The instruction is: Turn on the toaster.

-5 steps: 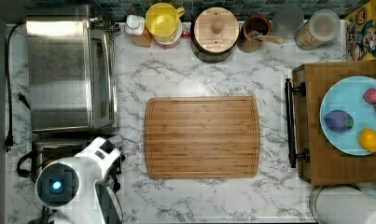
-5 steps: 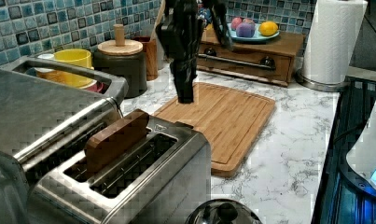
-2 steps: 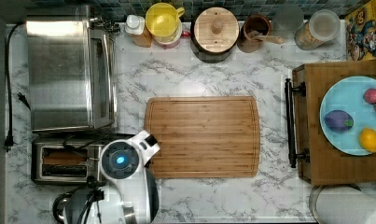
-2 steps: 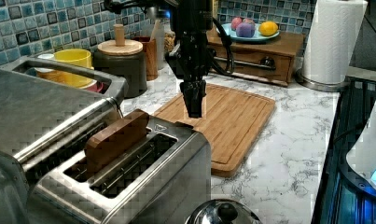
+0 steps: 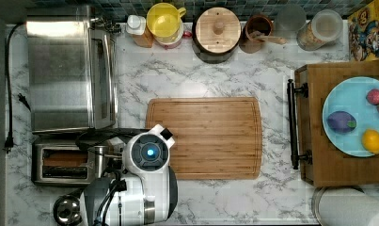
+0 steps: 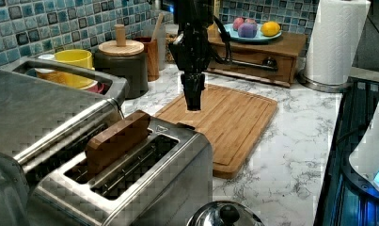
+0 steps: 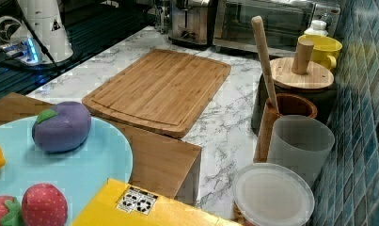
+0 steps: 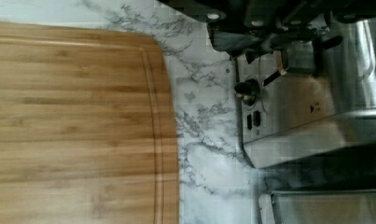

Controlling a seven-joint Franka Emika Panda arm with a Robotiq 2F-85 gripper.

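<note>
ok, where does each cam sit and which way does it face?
Top view: overhead, looking straight down at the counter; arm by the toaster.
Left view: above and behind the toaster, facing the board; gripper hangs over it.
Right view: by the plate, facing the toaster.
Wrist view: looks down past the gripper.
Every view shows board and toaster.

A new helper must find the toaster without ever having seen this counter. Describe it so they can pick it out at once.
Start at the big steel toaster oven in the top view's left. Just below it in that view sits the toaster, a small boxy brushed-steel unit. Unlike the glass-doored oven and the round shiny kettle beside it, it has two long top slots, one holding a brown slice.
</note>
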